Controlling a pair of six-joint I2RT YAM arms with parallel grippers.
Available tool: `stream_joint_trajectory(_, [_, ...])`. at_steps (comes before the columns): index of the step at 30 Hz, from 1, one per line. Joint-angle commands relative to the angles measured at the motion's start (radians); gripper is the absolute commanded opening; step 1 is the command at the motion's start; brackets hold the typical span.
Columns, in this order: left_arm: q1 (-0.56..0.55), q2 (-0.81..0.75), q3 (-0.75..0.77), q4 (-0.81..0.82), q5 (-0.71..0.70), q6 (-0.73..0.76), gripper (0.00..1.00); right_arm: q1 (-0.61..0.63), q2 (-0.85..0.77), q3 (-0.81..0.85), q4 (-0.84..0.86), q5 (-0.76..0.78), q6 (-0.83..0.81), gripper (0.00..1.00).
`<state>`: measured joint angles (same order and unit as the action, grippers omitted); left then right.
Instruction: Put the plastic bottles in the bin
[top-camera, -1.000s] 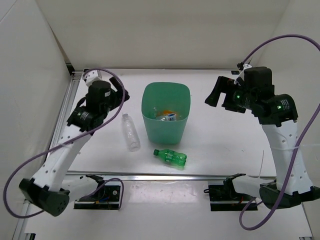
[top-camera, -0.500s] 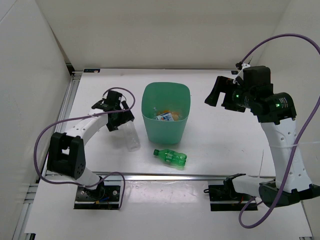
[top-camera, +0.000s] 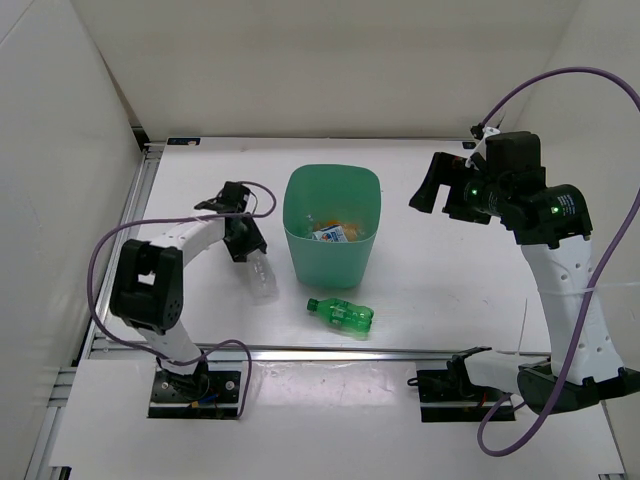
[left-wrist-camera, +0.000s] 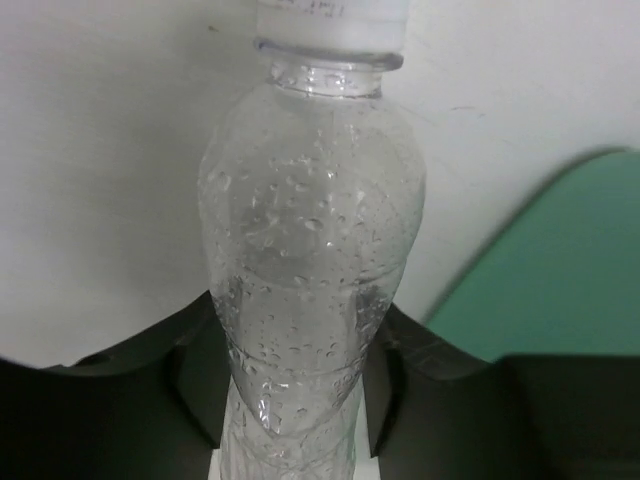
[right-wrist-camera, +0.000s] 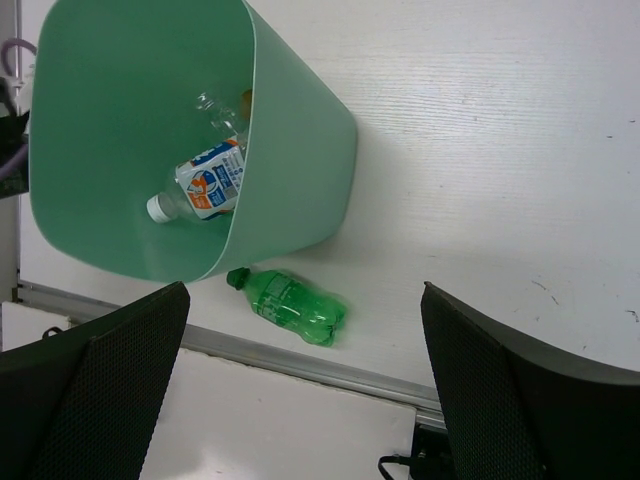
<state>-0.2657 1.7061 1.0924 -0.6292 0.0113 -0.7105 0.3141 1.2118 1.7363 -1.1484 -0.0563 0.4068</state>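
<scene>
Bin (top-camera: 331, 262): green tub standing upright mid-tabletop (top-camera: 440, 290), its rim wider than its base.
Inside the bin: blue-label bottle (right-wrist-camera: 205, 186) lying on its side with its white cap toward the near wall; a second clear bottle (right-wrist-camera: 214, 110) deeper in; a patch of orange (right-wrist-camera: 245, 100) beside that one, too little of it showing to make out its shape.
Clear bottle (left-wrist-camera: 310, 250): lying on the tabletop to the left of the bin, apart from it, droplets on the inside of its wall, white cap at the far end in the left wrist view.
Green bottle (top-camera: 341, 315): lying on its side on the tabletop just in front of the bin, on the near side, cap pointing left.
Left claw (top-camera: 243, 243): down low over the clear bottle, one dark finger (left-wrist-camera: 195, 385) on each side of the body, close against it; they press on it, gripping it.
Right claw (top-camera: 430, 185): raised to the right of the bin, well apart from both loose bottles, spread wide, nothing between its fingers (right-wrist-camera: 110, 385).
</scene>
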Motion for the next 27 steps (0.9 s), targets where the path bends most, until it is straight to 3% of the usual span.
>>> stream_joint_trajectory(1, [0.043, -0.138, 0.107, -0.035, -0.031, -0.073, 0.46, -0.006, -0.003, 0.016, 0.035, -0.008, -0.023, 1.0])
stream_joint_trajectory(5, [0.054, -0.287, 0.305, -0.083, -0.118, -0.135, 0.47, -0.006, -0.003, -0.003, 0.035, -0.008, -0.023, 1.0])
stream_joint_trajectory(8, [0.054, -0.313, 0.492, -0.083, -0.131, -0.158, 0.47, -0.006, -0.003, -0.023, 0.044, -0.008, -0.023, 1.0])
stream_joint_trajectory(11, [0.019, -0.28, 0.688, -0.083, -0.131, -0.147, 0.47, -0.006, -0.003, -0.041, 0.053, -0.017, -0.023, 1.0])
stream_joint_trajectory(16, [-0.058, -0.128, 0.94, -0.064, 0.019, -0.113, 0.48, -0.006, 0.006, -0.064, 0.062, -0.017, -0.014, 1.0])
stream_joint_trajectory(18, [-0.096, -0.064, 0.981, -0.064, 0.077, -0.101, 0.49, -0.006, 0.006, -0.084, 0.072, -0.017, -0.014, 1.0])
stream_joint_trajectory(23, [-0.263, -0.03, 0.942, -0.064, 0.03, -0.026, 0.55, -0.006, -0.012, -0.11, 0.093, -0.008, 0.006, 1.0])
stream_joint_trajectory(26, [-0.329, -0.03, 0.882, -0.064, -0.013, -0.003, 0.66, -0.006, -0.034, -0.135, 0.093, -0.008, 0.015, 1.0])
stream_joint_trajectory(27, [-0.34, -0.03, 0.882, -0.064, -0.013, 0.021, 0.78, -0.006, -0.044, -0.135, 0.093, -0.008, 0.015, 1.0])
